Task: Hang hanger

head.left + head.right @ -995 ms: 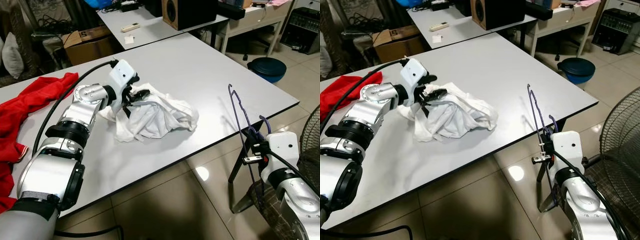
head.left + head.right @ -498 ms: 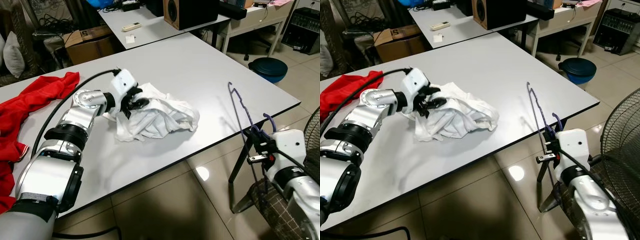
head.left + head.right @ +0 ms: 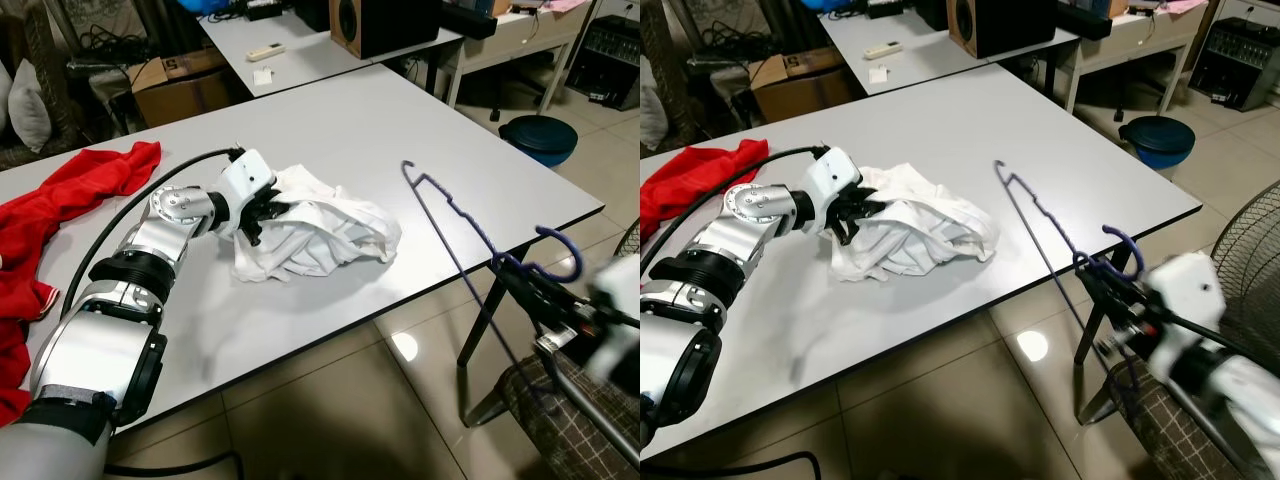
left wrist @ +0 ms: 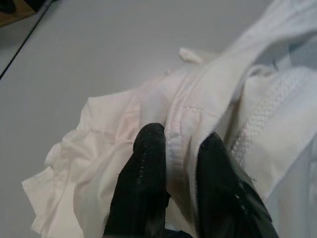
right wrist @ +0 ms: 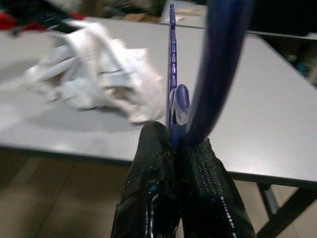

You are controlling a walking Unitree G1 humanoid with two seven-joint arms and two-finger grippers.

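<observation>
2 pincers grip: left pincer (image 4: 173, 163) white garment (image 3: 320, 230); right pincer (image 5: 174, 148) purple hanger (image 3: 455, 225)

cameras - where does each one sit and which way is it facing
Left and right eye views: on the head, looking forward and down at the grey table; both silver arms show.
Left wrist view: along the left gripper, shut on a seam of the white garment.
Right wrist view: along the right gripper, shut on the purple hanger, facing the table.
Shared: all four show the white garment; the eye views and right wrist view share the hanger.
</observation>
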